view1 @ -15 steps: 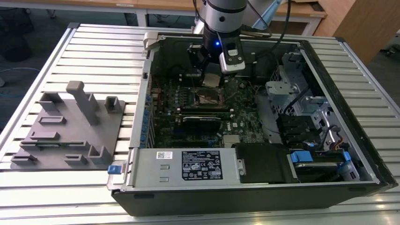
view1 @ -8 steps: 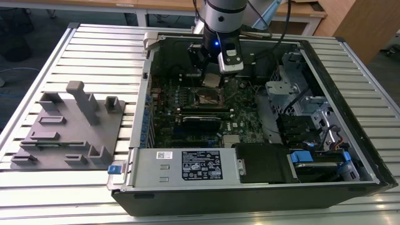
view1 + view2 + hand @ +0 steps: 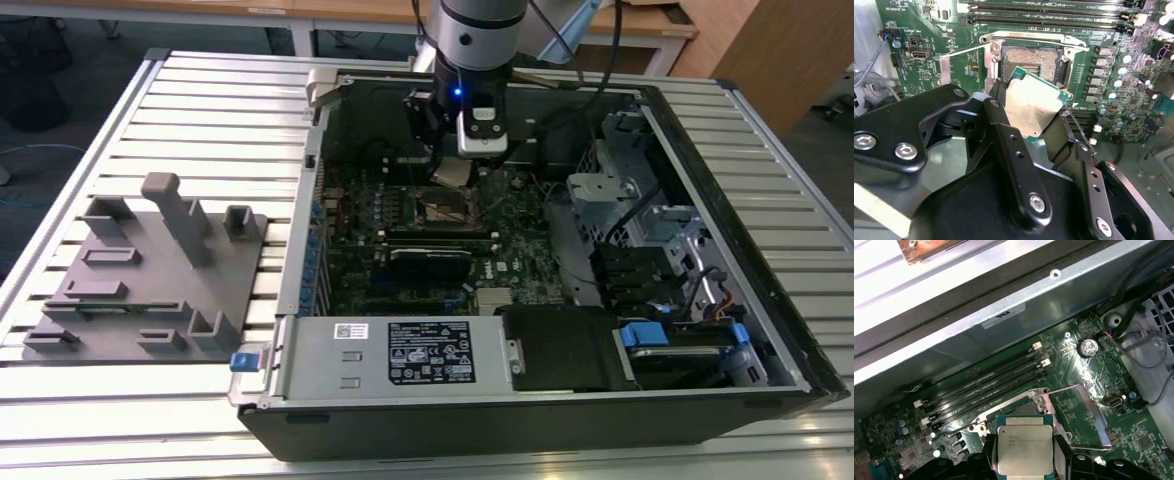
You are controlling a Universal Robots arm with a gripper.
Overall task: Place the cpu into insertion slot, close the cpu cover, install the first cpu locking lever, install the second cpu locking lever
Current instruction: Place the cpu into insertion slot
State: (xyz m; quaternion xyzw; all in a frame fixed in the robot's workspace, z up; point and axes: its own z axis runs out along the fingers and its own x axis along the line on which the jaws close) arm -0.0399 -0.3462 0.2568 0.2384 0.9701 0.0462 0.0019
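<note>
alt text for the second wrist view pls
The black pincer grips the cpu by two opposite edges, holding it tilted over the open insertion slot on a green motherboard. The cpu cover is swung open beside the slot, and long black memory slots run beyond it.

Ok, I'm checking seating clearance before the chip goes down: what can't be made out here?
- Underside of the cpu: turned away in both wrist views.
- Part of the insertion slot: behind the cpu and pincer in the second wrist view.
- Gap between cpu and slot: too small in the exterior view.
</note>
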